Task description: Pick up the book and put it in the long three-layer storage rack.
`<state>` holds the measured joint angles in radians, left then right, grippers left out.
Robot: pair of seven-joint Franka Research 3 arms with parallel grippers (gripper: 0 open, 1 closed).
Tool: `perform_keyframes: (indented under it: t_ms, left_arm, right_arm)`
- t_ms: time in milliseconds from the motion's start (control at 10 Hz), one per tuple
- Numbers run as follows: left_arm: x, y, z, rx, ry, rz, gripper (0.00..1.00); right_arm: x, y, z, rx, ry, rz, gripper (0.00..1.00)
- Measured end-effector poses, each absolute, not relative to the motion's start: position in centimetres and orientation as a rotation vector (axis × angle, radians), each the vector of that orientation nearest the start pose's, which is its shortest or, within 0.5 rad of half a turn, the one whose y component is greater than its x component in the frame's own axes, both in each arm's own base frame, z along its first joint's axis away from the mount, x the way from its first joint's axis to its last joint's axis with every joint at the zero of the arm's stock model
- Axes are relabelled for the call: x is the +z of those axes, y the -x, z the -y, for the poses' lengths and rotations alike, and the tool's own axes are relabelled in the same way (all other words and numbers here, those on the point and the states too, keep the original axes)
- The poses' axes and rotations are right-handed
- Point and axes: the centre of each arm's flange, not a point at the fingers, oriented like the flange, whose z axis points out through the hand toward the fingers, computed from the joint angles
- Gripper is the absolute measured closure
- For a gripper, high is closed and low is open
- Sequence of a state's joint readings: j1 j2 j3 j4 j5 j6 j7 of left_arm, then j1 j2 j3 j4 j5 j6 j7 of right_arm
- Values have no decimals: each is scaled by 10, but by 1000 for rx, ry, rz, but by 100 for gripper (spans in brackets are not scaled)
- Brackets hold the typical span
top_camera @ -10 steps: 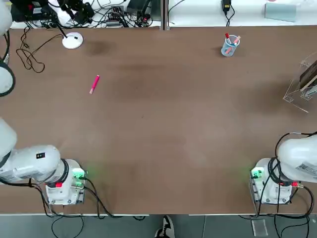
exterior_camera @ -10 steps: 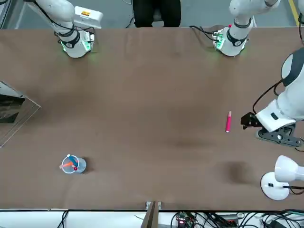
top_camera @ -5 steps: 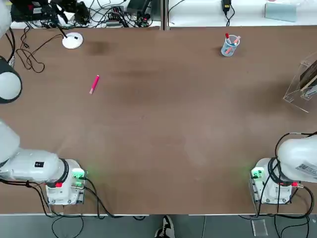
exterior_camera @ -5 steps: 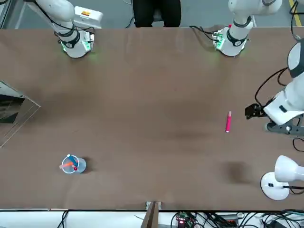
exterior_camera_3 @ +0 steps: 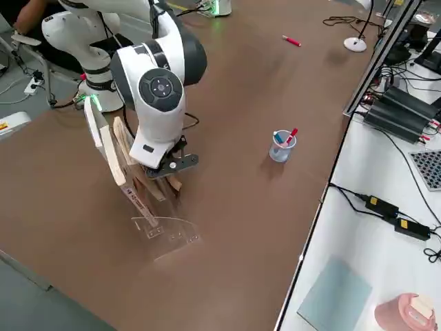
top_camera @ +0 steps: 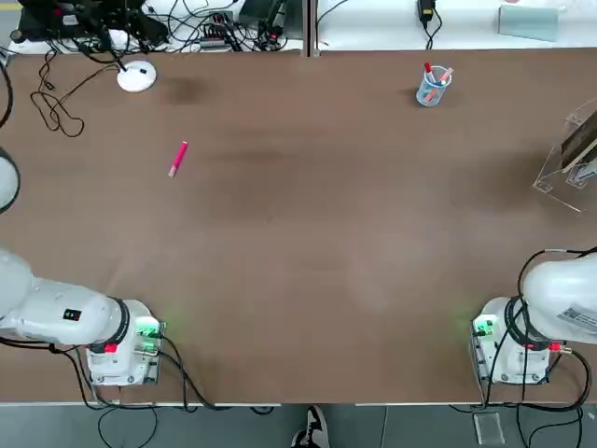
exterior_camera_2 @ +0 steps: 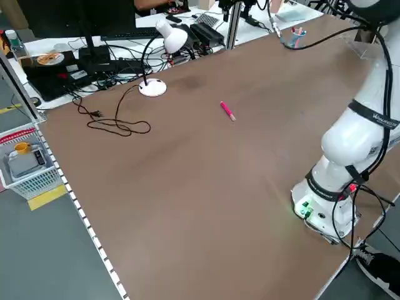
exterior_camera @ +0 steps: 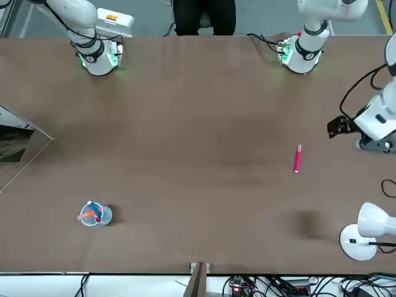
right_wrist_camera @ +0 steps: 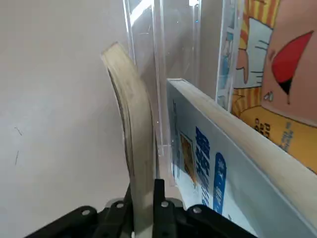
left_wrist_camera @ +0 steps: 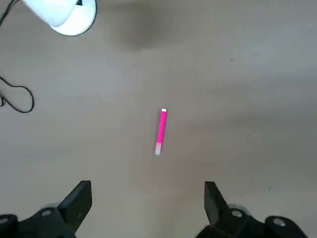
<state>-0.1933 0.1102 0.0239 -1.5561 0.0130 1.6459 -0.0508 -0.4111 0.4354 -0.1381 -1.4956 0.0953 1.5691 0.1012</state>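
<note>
The book (right_wrist_camera: 132, 134) stands on edge as a thin, bowed block of pages. My right gripper (right_wrist_camera: 143, 192) is shut on its upper edge. It sits inside the long three-layer storage rack (right_wrist_camera: 163, 54), next to two thicker books with bright covers. The clear rack (top_camera: 567, 157) stands at the table's right edge, and the right gripper (exterior_camera_3: 164, 169) reaches down into it (exterior_camera_3: 162, 232). My left gripper (left_wrist_camera: 148, 198) hangs open and empty above the table's left side (exterior_camera: 338, 125), with a pink pen below it.
The pink pen (top_camera: 177, 159) lies loose on the left half of the table. A small clear pen cup (top_camera: 433, 86) stands at the far right. A white desk lamp (top_camera: 136, 77) and a black cable (top_camera: 51, 107) occupy the far left corner.
My left arm has drawn back toward the table's left edge and nearer its base, away from the pink pen. The right gripper and the book have not moved.
</note>
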Motion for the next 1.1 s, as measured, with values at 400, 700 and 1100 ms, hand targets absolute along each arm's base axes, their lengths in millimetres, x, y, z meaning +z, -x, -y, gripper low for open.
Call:
perform_keyframes:
  t_ms: [400,700,1100]
  left_arm:
    - [601,-556,78,15,3124,-143,0]
    - [599,-537,60,19,3128,-103,0]
    - [596,-525,51,46,3129,-78,0]
  right_arm:
    - [393,-560,315,514,2810,-979,85]
    - [381,-563,317,511,2803,-1006,85]
    - [381,-574,322,486,2804,-1052,85]
